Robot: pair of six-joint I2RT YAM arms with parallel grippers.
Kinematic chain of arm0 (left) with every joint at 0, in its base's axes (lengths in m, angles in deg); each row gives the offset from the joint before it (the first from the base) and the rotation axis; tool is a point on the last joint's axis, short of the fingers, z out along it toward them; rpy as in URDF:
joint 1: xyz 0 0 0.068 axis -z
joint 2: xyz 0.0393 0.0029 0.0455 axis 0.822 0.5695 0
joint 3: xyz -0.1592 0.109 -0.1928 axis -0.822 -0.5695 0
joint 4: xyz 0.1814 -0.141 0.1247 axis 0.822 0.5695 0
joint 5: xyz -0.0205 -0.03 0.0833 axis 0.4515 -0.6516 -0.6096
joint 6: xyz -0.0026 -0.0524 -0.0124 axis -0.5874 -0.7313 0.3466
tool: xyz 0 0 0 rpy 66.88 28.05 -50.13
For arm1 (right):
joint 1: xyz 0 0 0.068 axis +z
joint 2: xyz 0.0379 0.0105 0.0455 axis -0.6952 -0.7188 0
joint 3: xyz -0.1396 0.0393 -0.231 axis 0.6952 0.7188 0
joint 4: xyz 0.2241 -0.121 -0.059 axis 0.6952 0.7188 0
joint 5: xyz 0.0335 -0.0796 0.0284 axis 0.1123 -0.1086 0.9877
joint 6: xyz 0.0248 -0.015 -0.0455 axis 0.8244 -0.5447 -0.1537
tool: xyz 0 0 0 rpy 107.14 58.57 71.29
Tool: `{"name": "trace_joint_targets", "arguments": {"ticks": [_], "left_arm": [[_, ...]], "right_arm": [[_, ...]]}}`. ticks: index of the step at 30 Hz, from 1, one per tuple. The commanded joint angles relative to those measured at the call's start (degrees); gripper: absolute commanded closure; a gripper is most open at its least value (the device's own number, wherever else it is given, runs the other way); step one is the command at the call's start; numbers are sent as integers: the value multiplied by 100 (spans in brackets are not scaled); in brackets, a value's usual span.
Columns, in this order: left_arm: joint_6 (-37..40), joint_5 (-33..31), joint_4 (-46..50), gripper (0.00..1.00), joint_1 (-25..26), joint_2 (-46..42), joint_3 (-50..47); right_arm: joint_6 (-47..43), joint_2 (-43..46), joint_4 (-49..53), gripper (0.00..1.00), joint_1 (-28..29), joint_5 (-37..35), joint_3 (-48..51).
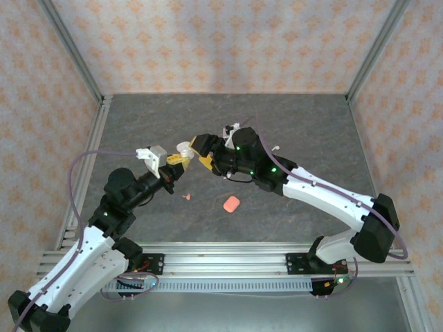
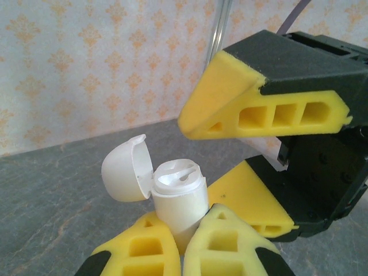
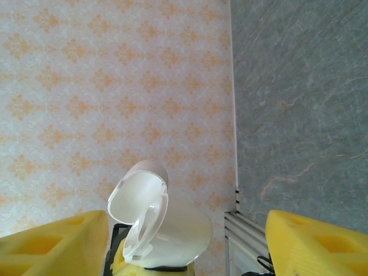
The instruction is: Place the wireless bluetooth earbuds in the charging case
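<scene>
My left gripper (image 1: 176,160) (image 2: 187,223) is shut on a white charging case (image 1: 183,147) (image 2: 179,198), held up above the table. The case's lid (image 2: 123,169) is flipped open to the left, and its top shows stem-shaped wells. I cannot tell whether an earbud sits in them. My right gripper (image 1: 203,153) (image 3: 184,221) is open, with one yellow finger (image 2: 230,98) above the case and the other beside it. The open case (image 3: 167,230) sits between those fingers without being touched. A tiny coral-pink earbud (image 1: 185,197) lies on the table below both grippers.
A coral-pink case (image 1: 231,204) lies on the grey table (image 1: 291,117) near the front middle. A tiny whitish piece (image 1: 275,147) lies beside the right arm. Patterned walls and metal posts close in the table, and a rail (image 1: 228,252) runs along the near edge.
</scene>
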Motion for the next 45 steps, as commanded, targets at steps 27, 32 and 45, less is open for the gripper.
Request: {"name": "trace_joint_targets", "arguments": {"ticks": [27, 32, 45], "left_arm": [[-470, 52, -63, 75, 7, 456, 464], [-578, 52, -193, 69, 8, 582, 473], [-579, 174, -361, 95, 8, 757, 472]], "right_arm": [[-304, -116, -1033, 84, 26, -35, 326], [-386, -73, -943, 85, 33, -35, 342], [-344, -46, -1045, 84, 37, 59, 397]]}}
